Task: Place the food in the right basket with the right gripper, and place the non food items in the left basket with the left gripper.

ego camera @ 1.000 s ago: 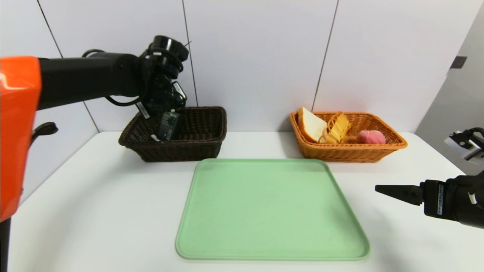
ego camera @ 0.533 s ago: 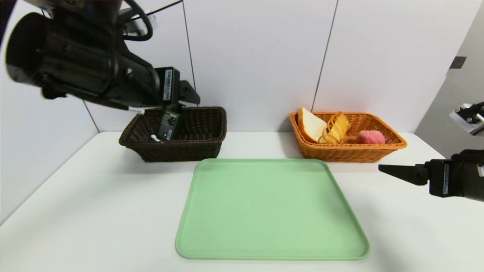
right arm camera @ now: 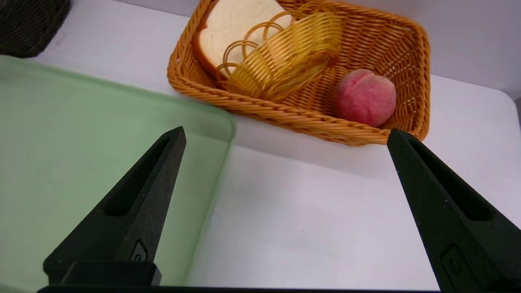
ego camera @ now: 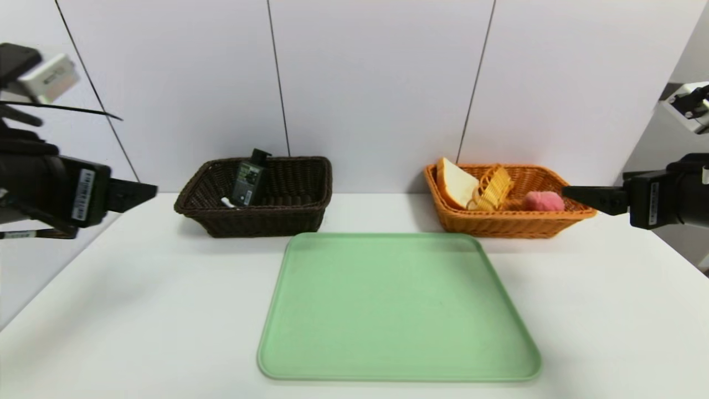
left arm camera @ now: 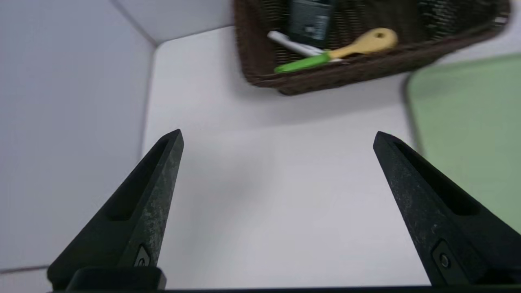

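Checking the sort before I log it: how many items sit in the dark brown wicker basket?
3: a dark bottle leaning upright, a white pen-like stick beside it, and a green-handled wooden spoon along the dark brown wicker basket's front wall. Others may be hidden.

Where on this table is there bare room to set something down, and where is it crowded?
The green tray is bare, and so is the white table on either side of it. The strip between the brown basket and orange basket is free. Both basket interiors are crowded.

Prob. a lab test setup: bare white table (ego camera: 138, 310), plain panelled wall (ego camera: 376, 83).
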